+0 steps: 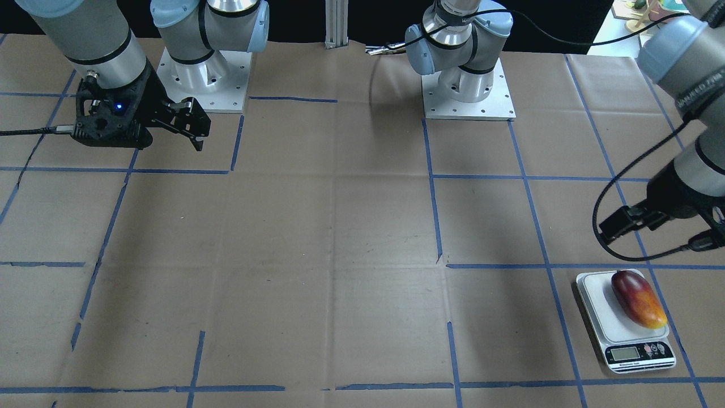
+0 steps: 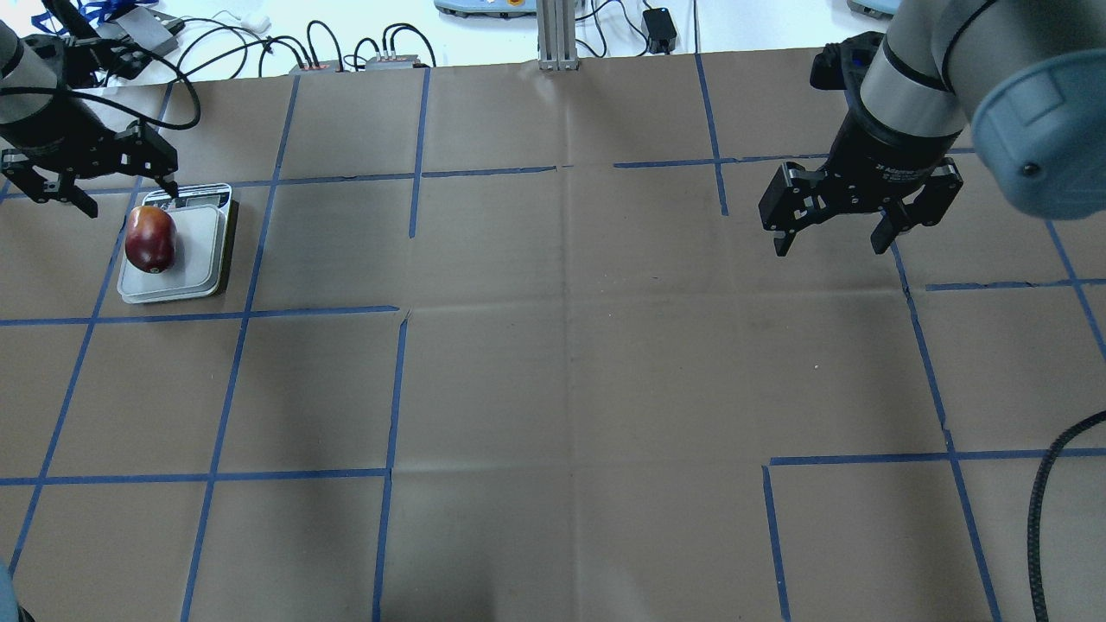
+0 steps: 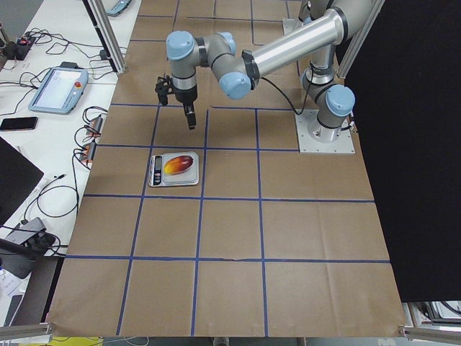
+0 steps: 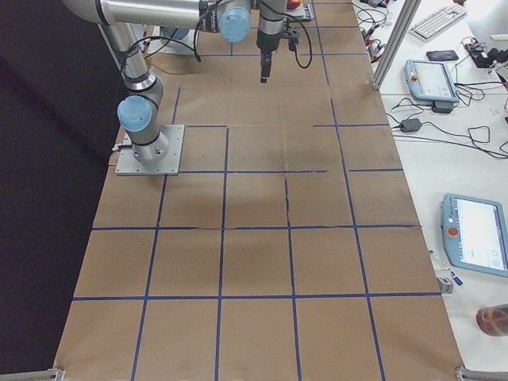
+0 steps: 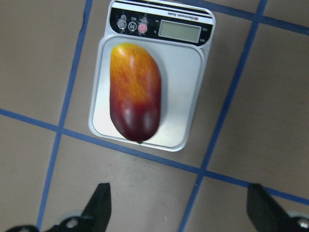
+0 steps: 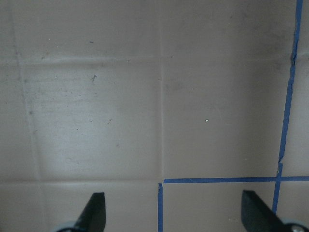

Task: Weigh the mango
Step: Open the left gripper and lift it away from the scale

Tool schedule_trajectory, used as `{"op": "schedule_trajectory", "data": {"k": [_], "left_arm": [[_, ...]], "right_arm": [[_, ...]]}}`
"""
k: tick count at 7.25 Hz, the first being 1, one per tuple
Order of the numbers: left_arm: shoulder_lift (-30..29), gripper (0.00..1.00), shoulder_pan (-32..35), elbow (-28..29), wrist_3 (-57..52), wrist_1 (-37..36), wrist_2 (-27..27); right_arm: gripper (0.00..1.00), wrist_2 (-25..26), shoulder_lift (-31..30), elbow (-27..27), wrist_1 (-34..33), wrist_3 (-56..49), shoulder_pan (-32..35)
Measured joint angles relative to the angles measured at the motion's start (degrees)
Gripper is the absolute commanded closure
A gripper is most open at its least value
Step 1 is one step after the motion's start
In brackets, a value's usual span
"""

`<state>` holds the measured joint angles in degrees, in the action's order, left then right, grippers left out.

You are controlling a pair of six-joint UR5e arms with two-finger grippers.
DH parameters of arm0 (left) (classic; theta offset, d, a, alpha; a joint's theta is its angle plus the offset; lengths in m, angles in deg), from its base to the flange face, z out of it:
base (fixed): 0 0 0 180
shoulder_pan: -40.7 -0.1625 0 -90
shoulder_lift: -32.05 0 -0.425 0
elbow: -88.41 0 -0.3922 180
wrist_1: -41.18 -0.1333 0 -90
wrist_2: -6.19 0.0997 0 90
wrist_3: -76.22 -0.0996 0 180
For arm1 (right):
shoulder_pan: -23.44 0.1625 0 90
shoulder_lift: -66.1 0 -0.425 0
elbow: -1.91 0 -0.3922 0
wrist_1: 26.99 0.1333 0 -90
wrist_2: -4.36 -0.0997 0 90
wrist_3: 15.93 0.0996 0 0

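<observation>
The mango (image 5: 135,99), dark red at one end and orange-yellow at the other, lies lengthwise on the white platform of a digital kitchen scale (image 5: 181,92). Its yellow end points at the scale's display. In the overhead view the mango (image 2: 151,239) and scale (image 2: 199,250) sit at the table's far left. My left gripper (image 5: 178,189) is open and empty, hovering above the scale's edge away from the display, clear of the mango. My right gripper (image 2: 829,249) is open and empty, raised over bare table on the right side (image 6: 173,197).
Brown paper with a blue tape grid (image 2: 393,389) covers the table. The two arm bases (image 1: 467,85) stand at the robot's side. An aluminium post (image 2: 557,34) and cables (image 2: 346,47) lie past the table's far edge.
</observation>
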<state>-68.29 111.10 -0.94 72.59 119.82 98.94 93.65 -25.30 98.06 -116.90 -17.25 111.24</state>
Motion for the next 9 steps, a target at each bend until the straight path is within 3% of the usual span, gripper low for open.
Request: {"op": "schedule_trajectory", "data": {"k": [2,4,9], "left_arm": [[6.0,0.0,8.7,-0.1,7.4,7.5,-1.8],[7.5,0.0,15.4,0.0,13.3,9.3,-3.3],[6.9,0.0,19.2,-0.1,15.2,9.0,-2.1]], "right_arm": [[0.0,0.0,0.0,0.0,0.0,0.0,0.0],[0.0,0.0,0.0,0.0,0.0,0.0,0.0],[0.0,0.0,0.0,0.0,0.0,0.0,0.0]]}}
